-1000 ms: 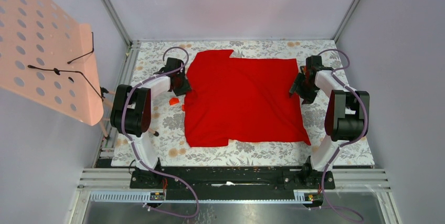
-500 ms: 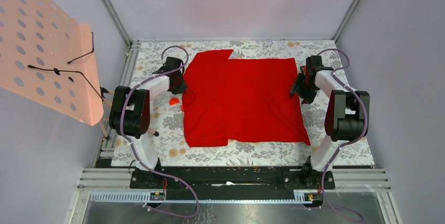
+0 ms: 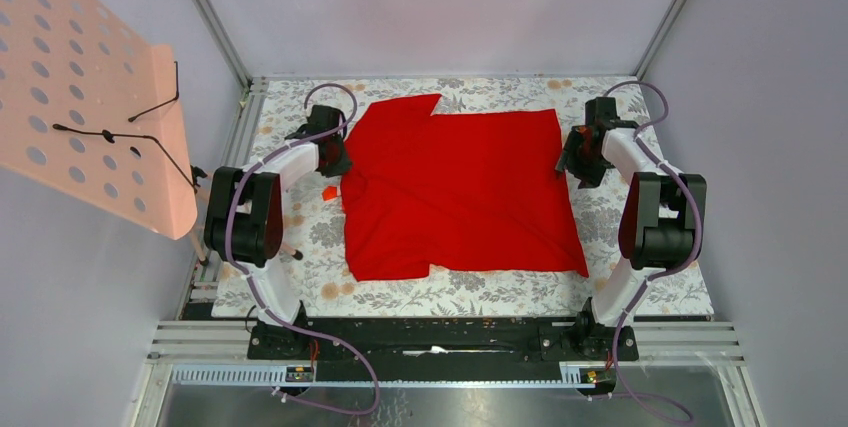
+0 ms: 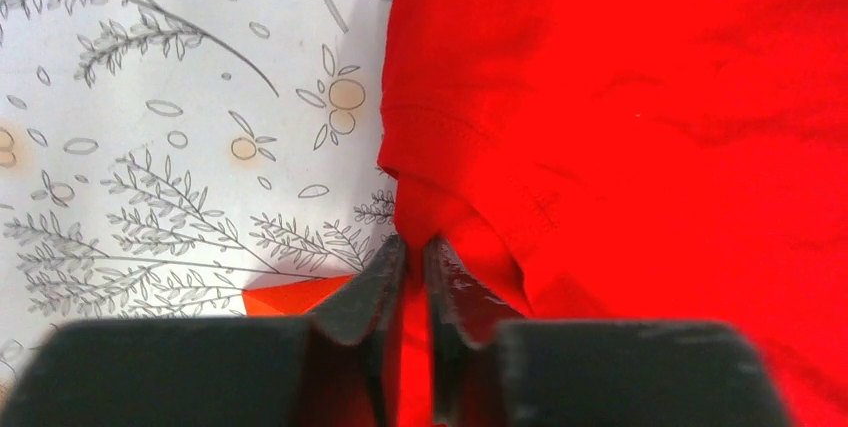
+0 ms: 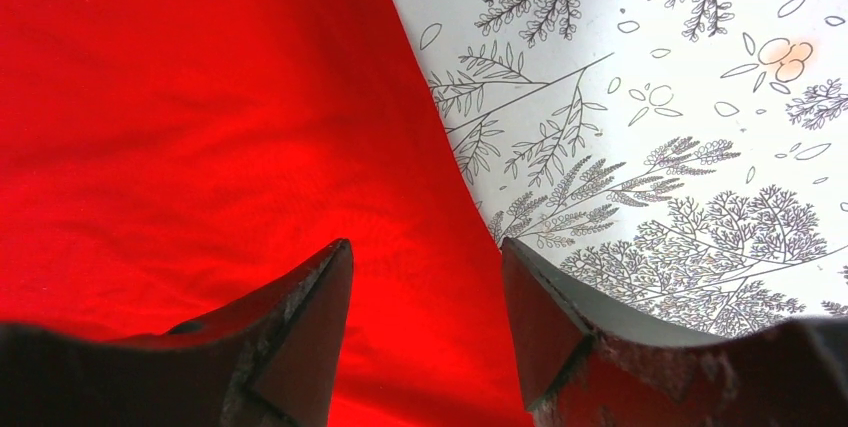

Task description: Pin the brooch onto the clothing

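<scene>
While my left gripper (image 4: 415, 257) pinches the flat-lying shirt (image 3: 460, 187) by its left edge and my right gripper (image 5: 425, 257) gapes over its right edge, nothing is pinned yet: the orange bit (image 3: 328, 192), perhaps the brooch, lies loose just left of the shirt.

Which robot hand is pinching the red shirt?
The left gripper: its jaws are shut on a fold of the shirt. The right gripper stands open over the shirt's edge.
</scene>
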Motion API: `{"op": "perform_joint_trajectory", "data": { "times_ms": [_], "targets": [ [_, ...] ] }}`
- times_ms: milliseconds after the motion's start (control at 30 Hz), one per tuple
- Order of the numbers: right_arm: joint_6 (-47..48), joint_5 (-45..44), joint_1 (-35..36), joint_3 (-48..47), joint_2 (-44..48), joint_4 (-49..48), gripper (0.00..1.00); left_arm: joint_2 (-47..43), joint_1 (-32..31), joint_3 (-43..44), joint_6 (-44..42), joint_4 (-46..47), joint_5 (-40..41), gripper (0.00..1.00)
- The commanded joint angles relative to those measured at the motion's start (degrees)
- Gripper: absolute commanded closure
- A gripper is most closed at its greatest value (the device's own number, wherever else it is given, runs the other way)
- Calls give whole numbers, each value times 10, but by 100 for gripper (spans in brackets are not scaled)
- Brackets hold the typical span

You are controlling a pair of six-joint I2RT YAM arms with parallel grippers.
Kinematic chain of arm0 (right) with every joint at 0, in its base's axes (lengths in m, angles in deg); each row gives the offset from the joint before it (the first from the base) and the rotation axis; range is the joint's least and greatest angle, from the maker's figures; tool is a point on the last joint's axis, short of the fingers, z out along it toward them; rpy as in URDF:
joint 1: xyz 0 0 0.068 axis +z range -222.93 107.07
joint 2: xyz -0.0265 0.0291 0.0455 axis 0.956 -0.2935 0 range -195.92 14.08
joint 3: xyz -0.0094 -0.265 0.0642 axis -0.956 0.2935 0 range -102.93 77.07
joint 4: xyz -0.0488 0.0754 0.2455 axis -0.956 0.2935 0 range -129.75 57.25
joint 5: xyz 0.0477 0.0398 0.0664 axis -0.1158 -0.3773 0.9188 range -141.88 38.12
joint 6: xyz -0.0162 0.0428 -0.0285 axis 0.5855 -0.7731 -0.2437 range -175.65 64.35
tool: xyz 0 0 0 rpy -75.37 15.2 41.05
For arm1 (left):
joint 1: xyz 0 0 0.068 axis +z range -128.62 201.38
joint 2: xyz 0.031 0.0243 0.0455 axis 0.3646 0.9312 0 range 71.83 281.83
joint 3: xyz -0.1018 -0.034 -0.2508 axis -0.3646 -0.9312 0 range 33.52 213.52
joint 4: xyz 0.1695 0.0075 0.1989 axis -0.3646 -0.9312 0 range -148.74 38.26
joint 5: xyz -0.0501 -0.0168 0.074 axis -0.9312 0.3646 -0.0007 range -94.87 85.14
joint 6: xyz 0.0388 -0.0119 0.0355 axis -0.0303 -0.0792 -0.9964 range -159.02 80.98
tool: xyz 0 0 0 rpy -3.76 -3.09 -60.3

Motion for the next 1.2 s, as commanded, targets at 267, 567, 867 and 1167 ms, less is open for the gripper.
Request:
{"op": "perform_joint_trajectory", "data": {
  "times_ms": [267,567,867,1167],
  "targets": [
    [13,-1,-3,-3,78,-9,31,-99,-3,21,-21,8,-16,24],
    [27,-72,-3,36,163,-22,31,-207,-72,1,-23,-57,-28,14],
    [109,-201,-3,-67,42,37,37,-287,-107,4,-28,-137,-197,13],
    [153,-275,-3,-197,-94,61,44,-312,-107,1,-145,-165,-96,13]
  ]
}}
